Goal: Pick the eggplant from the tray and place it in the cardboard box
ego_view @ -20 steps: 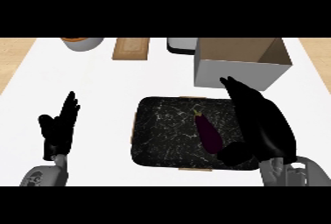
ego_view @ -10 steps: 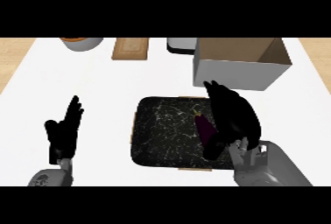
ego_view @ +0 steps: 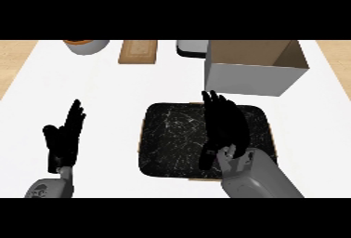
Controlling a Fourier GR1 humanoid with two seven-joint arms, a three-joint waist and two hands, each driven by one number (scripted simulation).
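Observation:
The black marbled tray lies in the middle of the white counter. My right hand is stretched flat over the tray's centre and right half, fingers straight and pointing away from me, thumb out to the left. It is open. The eggplant is hidden under this hand and I see none of it. The cardboard box stands open-topped just beyond the tray, at the back right. My left hand rests open at the left of the counter, fingers up, well apart from the tray.
A grey bowl stands along the counter's far edge at the back left. Beside it lie a wooden board and a pale container. The box stands close to the tray's far right corner.
My right hand has slid left and further over the tray, and now covers the eggplant, which showed beside it earlier. The left hand has barely moved.

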